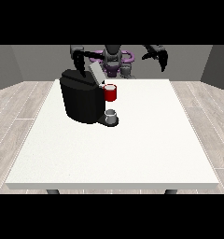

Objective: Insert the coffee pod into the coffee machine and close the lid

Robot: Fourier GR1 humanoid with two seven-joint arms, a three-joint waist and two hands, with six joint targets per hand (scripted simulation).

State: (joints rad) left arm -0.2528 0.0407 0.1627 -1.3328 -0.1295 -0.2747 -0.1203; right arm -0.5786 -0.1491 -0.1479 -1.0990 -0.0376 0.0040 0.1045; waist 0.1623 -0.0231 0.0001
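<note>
Now, look at where the machine (pixel 82 100) sits: on the tabletop (pixel 132 149), toward the view's left and close to the far edge where the robot stands. Its lid (pixel 96 73) is tilted up, a pale flap rising from the top of the black body, so the lid is not yet shut.

A red thing at the machine (pixel 110 93) shows at the upper front, just under the raised lid. Below it, on the machine's base, stands a grey thing (pixel 111 115); you can't tell from here whether that is the pod, so don't take it for granted.

The robot hand at the view's left (pixel 79 63) hangs just above the machine's top, a little behind and to the left of the lid. Its fingers point down, but whether they are spread or curled you cannot tell. The robot hand at the view's right (pixel 159 55) is raised in the air, well apart from the machine and from everything on the tabletop; it looks to hold nothing, with fingers hanging loosely apart.

So the relation that counts: the lid lies just to the right of, and slightly below, the hand at the view's left. That hand is by far the nearer. The lid's long axis slants up and away from the front, so I'd judge a push down and forward would be needed to close it.
</note>
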